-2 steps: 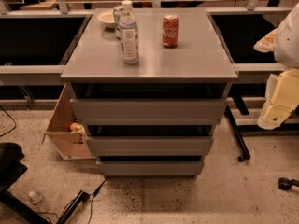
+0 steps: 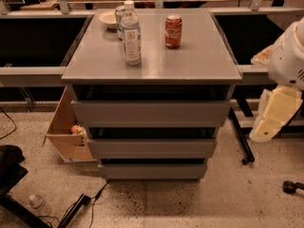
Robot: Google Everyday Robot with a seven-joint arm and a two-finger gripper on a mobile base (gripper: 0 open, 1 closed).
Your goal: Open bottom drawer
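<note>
- While the gripper [image 2: 263,129] hangs at 3 o'clock of the grey cabinet [image 2: 204,61], apart from it and touching nothing, its grip is open.
- bottom drawer [image 2: 153,171]: lowest of three fronts, 6 o'clock of the cabinet, dark slit above it.
- On top: water bottle [image 2: 130,32], red can [image 2: 173,31] at its 3 o'clock, bowl [image 2: 107,18] at its 11.
- cardboard box [image 2: 64,137] on the floor, cabinet's 8 o'clock.

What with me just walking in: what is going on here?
The robot is meant to open the bottom drawer of the grey cabinet, and that drawer looks shut. Its gripper hangs to the cabinet's right, apart from it, touching no drawer. A water bottle, a red can and a bowl stand on top.
</note>
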